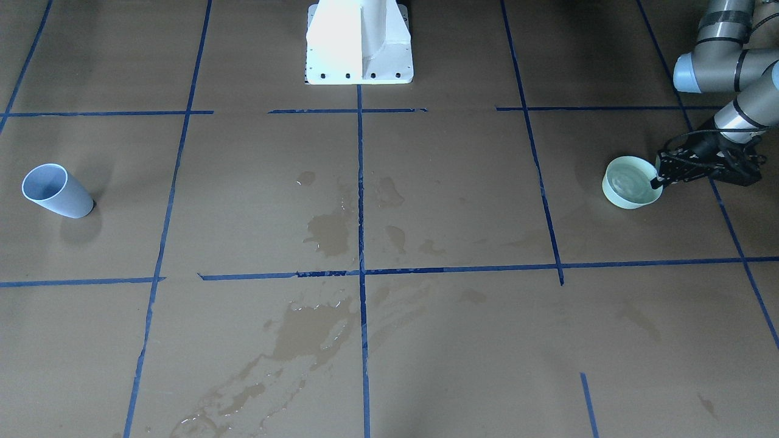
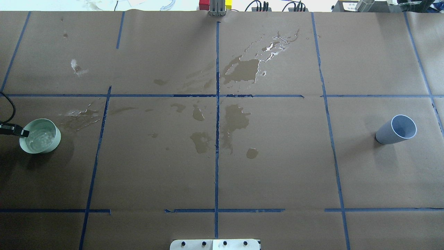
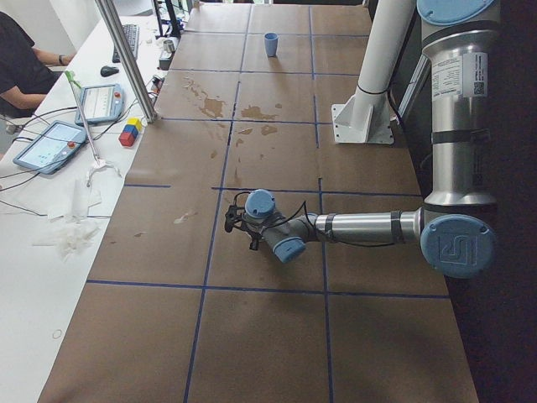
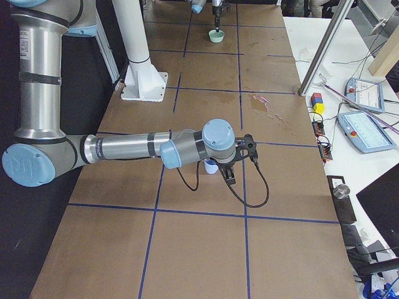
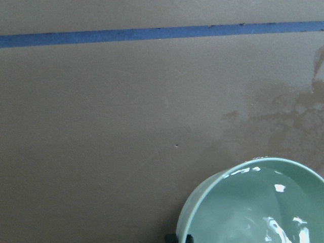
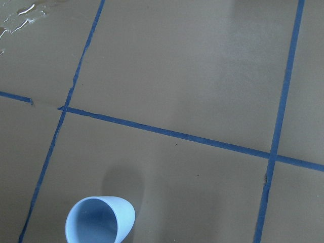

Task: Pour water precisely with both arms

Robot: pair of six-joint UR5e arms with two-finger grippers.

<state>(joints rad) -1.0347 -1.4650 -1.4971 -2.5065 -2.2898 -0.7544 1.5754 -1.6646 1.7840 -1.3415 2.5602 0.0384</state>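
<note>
A pale green bowl [image 2: 48, 126] stands at the table's left end and holds the water [image 2: 41, 138], clear with a rippled sheen. My left gripper [image 2: 23, 132] is at the bowl's near rim, fingers closed across the rim; the left wrist view shows the bowl [image 5: 202, 202] with a black fingertip [image 5: 172, 238] at its edge. The bowl [image 1: 614, 194] and left gripper [image 1: 657, 180] also show in the front-facing view. A light blue cup [image 2: 397, 129] stands at the right end, and looks empty in the right wrist view [image 6: 98, 220]. My right gripper [image 4: 232, 173] hangs near it; it is open.
Wet spill patches [image 2: 242, 69] darken the brown paper around the middle of the table, with more near the bowl [image 2: 78, 116]. The white pedestal [image 1: 359, 42] stands at the robot's edge. Blue tape lines [image 2: 217, 121] grid the table. An operator's bench with tablets [image 3: 50, 143] runs along the far side.
</note>
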